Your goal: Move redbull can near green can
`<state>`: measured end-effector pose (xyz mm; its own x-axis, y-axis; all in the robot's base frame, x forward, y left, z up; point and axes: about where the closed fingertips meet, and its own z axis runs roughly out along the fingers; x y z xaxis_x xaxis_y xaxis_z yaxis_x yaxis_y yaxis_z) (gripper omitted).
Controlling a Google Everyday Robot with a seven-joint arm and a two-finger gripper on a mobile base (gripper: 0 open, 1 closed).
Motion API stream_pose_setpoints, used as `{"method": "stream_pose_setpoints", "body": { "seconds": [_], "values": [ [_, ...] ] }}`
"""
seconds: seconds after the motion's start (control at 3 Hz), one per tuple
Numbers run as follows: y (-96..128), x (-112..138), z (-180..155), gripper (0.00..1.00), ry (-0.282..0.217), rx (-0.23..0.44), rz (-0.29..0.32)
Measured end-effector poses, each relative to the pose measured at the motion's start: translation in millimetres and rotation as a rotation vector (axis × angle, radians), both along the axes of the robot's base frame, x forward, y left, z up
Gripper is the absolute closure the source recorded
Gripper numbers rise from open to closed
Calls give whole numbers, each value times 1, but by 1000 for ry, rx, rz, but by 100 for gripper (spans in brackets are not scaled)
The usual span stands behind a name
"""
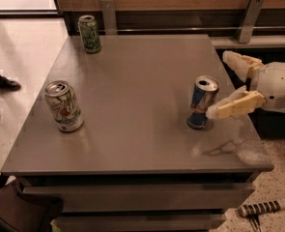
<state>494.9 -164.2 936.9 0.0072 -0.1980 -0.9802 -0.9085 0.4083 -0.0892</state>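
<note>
The redbull can [202,103], slim, blue and silver, stands upright on the right part of the grey table [142,81]. The green can [90,34], dark green with a pale pattern, stands at the table's far left corner. My gripper [219,85] reaches in from the right, just right of the redbull can. It is open: the near finger [234,106] has its tip beside the can's lower right side, and the far finger [239,63] is behind and to the right, apart from the can.
A white can with green and orange swirls [64,106] stands near the table's left edge. A wooden wall with metal brackets [248,18] runs behind the table. A person's feet [2,81] are on the floor at left. A striped tool [263,208] lies on the floor at lower right.
</note>
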Motion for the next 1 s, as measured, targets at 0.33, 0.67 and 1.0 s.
{"method": "stream_pose_setpoints", "body": {
  "seconds": [0.33, 0.67, 1.0],
  "values": [
    [15, 13, -19, 0, -4, 76, 11],
    [19, 16, -43, 26, -20, 149, -9],
    [21, 16, -40, 49, -18, 144, -3]
  ]
}}
